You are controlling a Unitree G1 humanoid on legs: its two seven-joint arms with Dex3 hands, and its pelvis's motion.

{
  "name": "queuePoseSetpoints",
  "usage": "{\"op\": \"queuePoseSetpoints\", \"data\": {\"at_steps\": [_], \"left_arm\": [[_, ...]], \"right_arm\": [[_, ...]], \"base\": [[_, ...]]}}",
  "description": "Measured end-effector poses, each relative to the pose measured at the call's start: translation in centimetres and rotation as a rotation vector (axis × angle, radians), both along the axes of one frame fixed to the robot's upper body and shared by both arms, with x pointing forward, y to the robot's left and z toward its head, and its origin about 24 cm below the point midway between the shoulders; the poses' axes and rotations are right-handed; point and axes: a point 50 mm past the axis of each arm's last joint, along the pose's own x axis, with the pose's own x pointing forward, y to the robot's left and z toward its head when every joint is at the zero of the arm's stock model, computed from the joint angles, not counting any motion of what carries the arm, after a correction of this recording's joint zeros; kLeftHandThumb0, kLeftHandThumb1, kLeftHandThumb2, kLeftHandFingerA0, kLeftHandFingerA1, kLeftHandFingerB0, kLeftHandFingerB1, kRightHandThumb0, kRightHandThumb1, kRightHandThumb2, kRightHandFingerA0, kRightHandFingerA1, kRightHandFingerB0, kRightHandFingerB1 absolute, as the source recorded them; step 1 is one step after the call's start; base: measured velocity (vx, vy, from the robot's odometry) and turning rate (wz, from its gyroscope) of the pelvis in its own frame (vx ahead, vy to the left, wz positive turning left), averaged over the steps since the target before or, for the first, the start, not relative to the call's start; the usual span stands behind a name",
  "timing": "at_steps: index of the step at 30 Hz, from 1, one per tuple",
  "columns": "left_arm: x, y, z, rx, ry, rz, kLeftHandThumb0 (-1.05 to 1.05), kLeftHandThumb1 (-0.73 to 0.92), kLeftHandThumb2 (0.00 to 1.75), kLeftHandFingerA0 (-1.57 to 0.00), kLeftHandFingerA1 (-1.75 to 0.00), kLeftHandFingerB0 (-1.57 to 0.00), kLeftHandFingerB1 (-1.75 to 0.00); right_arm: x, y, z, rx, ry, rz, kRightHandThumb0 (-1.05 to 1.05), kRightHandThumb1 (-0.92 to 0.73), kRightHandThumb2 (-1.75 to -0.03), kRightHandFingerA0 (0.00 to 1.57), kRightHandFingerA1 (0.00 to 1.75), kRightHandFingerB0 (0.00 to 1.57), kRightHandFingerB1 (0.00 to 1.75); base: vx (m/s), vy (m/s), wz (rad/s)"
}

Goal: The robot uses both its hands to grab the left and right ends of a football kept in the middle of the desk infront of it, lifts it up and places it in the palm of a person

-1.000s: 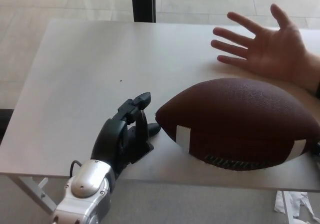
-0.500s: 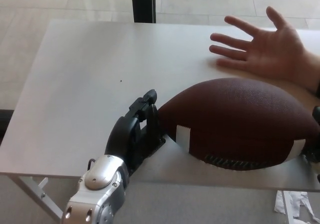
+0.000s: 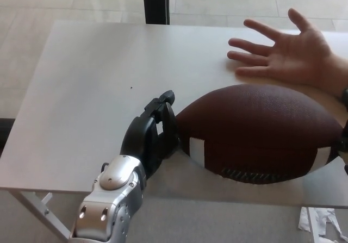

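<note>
We see a dark brown football (image 3: pixel 261 131) with a pebbled skin, white stripes near each end and pale laces low on its side, lying near the front edge of the white desk (image 3: pixel 109 80). Our left hand (image 3: pixel 152 137) presses its black fingers against the ball's left tip, fingers close together. At the right border a dark sliver may be our right hand; we cannot tell its state. Beyond the ball, a person's open palm (image 3: pixel 288 53) rests spread.
</note>
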Motion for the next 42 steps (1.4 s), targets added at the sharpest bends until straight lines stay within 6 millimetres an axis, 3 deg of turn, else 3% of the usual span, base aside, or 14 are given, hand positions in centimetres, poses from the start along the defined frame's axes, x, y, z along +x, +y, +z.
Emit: {"op": "queuePoseSetpoints", "data": {"at_steps": [8, 9, 14, 15, 16, 18, 21, 25, 27, 29, 31, 36, 37, 42], "left_arm": [[0.5, -0.6, 0.1, 0.017, 0.013, 0.003, -1.03, 0.85, 1.28, -0.5, -0.76, -0.12, -0.12], [0.5, -0.8, 0.1, 0.02, 0.012, -0.002, -1.05, 0.92, 0.9, -0.54, -0.8, -0.03, -0.23], [0.5, -1.3, 0.0, 0.033, 0.016, -0.007, -0.9, 0.77, 1.3, -0.63, -1.06, 0.0, -0.16], [0.4, -1.3, 0.0, 0.035, 0.017, -0.005, -1.05, 0.92, 0.88, -0.71, -1.24, -0.07, -0.26], [0.4, -1.3, 0.0, 0.036, 0.018, -0.002, -1.04, 0.86, 1.24, -0.79, -1.25, -0.05, -0.34], [0.4, -1.4, -0.1, 0.039, 0.02, 0.002, -1.0, 0.89, 1.23, -0.81, -1.26, -0.09, -0.37], [0.4, -1.5, -0.1, 0.046, 0.016, 0.007, -0.96, 0.88, 1.27, -0.86, -1.25, -0.04, -0.37], [0.5, -1.8, 0.1, 0.063, 0.007, 0.02, -0.99, 0.92, 0.85, -0.86, -1.37, -0.2, -0.36], [0.5, -1.9, 0.1, 0.072, 0.006, 0.029, -0.91, 0.92, 0.82, -0.95, -1.39, -0.19, -0.35], [0.6, -2.0, 0.1, 0.078, 0.007, 0.037, -0.37, 0.51, 1.12, -1.27, -1.29, 0.0, -0.5], [0.8, -2.1, 0.1, 0.084, 0.009, 0.044, -0.78, 0.92, 0.71, -0.93, -1.75, -0.09, -0.34], [0.9, -2.5, 0.0, 0.103, 0.012, 0.052, -0.31, 0.71, 1.18, -1.25, -1.28, 0.0, -0.51], [0.9, -2.6, 0.0, 0.107, 0.015, 0.054, -0.53, 0.86, 0.66, -1.02, -1.75, -0.14, -0.4], [1.0, -2.9, -0.2, 0.121, 0.012, 0.049, -0.45, 0.85, 0.71, -0.93, -1.75, -0.23, -0.54]], "right_arm": [[-0.4, 0.7, -0.7, -0.003, 0.038, 0.059, -1.05, -0.92, -0.92, 0.23, 0.5, 0.0, 0.14], [-0.5, 0.8, -0.9, 0.004, 0.046, 0.061, -1.05, -0.92, -0.92, 0.19, 0.48, 0.0, 0.13], [-1.1, 1.1, -2.1, 0.037, 0.079, 0.067, -1.04, -0.92, -0.96, 0.3, 0.52, 0.0, 0.18], [-1.1, 1.1, -2.1, 0.04, 0.078, 0.068, -1.05, -0.92, -0.9, 0.37, 0.54, 0.0, 0.23], [-1.1, 1.2, -2.0, 0.044, 0.077, 0.069, -1.05, -0.9, -1.32, 0.32, 0.6, 0.04, 0.08], [-1.1, 1.1, -2.0, 0.059, 0.07, 0.076, -1.05, -0.92, -0.9, 0.36, 0.53, 0.06, 0.26], [-1.0, 1.0, -2.0, 0.092, 0.062, 0.084, -1.05, -0.84, -1.32, 0.38, 0.6, 0.07, 0.16], [-1.0, 0.9, -2.1, 0.14, 0.052, 0.09, -1.05, -0.92, -0.87, 0.31, 0.51, 0.0, 0.27], [-1.0, 0.9, -2.1, 0.16, 0.047, 0.09, -1.05, -0.79, -1.28, 0.28, 0.58, 0.0, 0.09], [-1.0, 0.9, -2.2, 0.175, 0.044, 0.091, -1.05, -0.92, -0.8, 0.47, 0.58, 0.0, 0.08], [-1.1, 0.9, -2.2, 0.189, 0.043, 0.089, -1.05, -0.92, -0.79, 0.53, 0.61, 0.0, 0.0], [-1.1, 1.1, -2.3, 0.218, 0.041, 0.085, -1.05, -0.92, -0.77, 0.75, 0.71, 0.0, 0.01], [-1.1, 1.1, -2.2, 0.22, 0.04, 0.085, -1.05, -0.7, -1.14, 0.77, 0.73, 0.0, 0.03], [-1.1, 1.1, -2.2, 0.223, 0.039, 0.083, -0.71, -0.72, -0.61, 0.9, 0.78, 0.11, 0.34]], "base": [[0.0, 0.0, 0.0], [0.0, 0.0, 0.0], [0.0, 0.0, 0.0], [0.0, 0.0, 0.0], [0.0, 0.0, 0.0], [0.0, 0.0, 0.0], [0.0, 0.0, 0.0], [0.0, 0.0, 0.0], [0.0, 0.0, 0.0], [0.0, 0.0, 0.0], [0.0, 0.0, 0.0], [0.0, 0.0, 0.0], [0.0, 0.0, 0.0], [0.0, 0.0, 0.0]]}}
